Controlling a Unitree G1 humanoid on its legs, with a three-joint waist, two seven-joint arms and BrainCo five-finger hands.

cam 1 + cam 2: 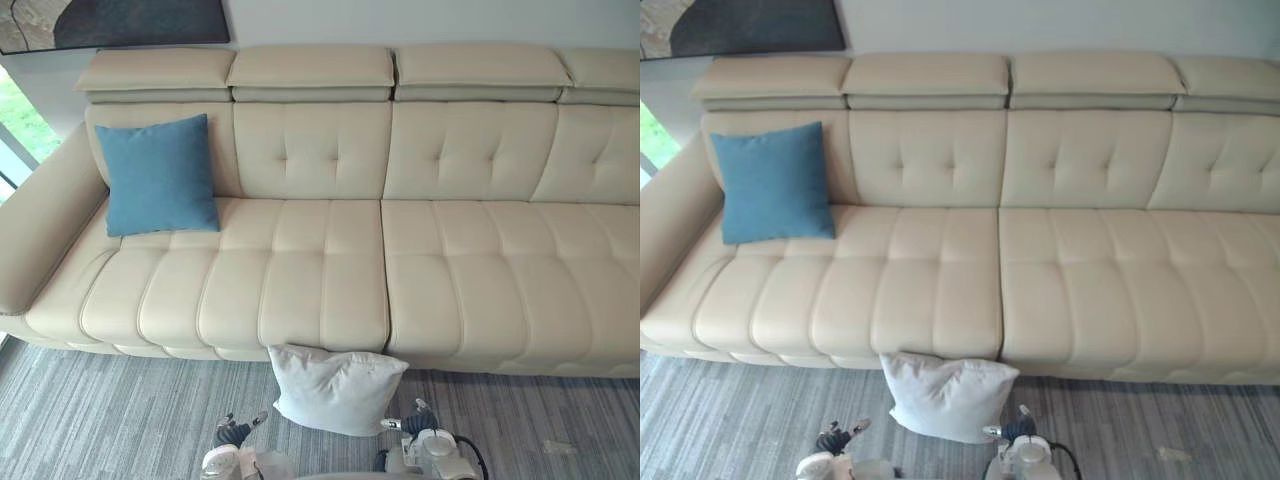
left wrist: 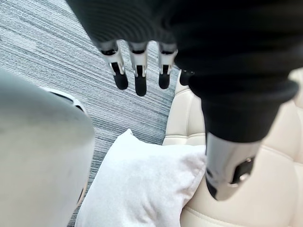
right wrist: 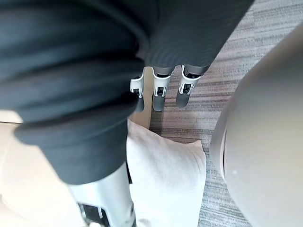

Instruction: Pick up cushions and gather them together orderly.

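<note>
Blue cushion [image 1: 158,175] is propped on the sofa [image 1: 330,270] against the backrest by the left armrest, so I guess that's the gathering spot. My left hand [image 2: 138,75] hangs straight-fingered, holding nothing, beside the white cushion [image 1: 335,388]. That one's plump and creased, slumped on the carpet [image 1: 120,410] against the sofa's front edge. Right hand [image 3: 158,94] is the same, flanking it, probably for a two-handed lift.
</note>
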